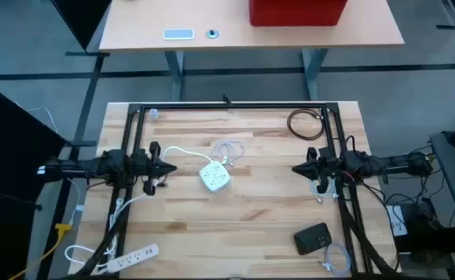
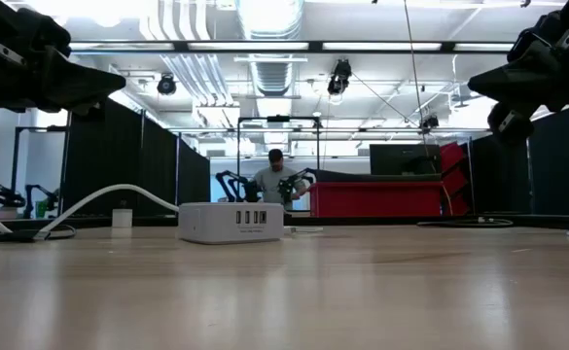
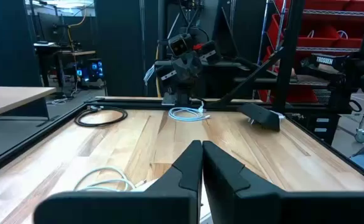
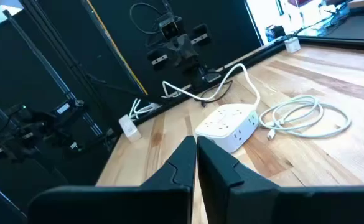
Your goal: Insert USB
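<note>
White USB hub (image 1: 215, 177) beside coiled cable (image 1: 229, 149), left hand (image 1: 167, 169) and right hand (image 1: 297, 168) closed, empty.

Bright ceiling lamps (image 2: 265, 44) are shining from above and are glaring white in the low view, so the two arms are showing there only as dark shapes. The near part of the bench (image 2: 284, 301) is looking soft and out of focus in this view. From overhead, the light is falling evenly on the wood and is making only weak shadows. In both wrist views the nearest dark parts are appearing blurred.
</note>
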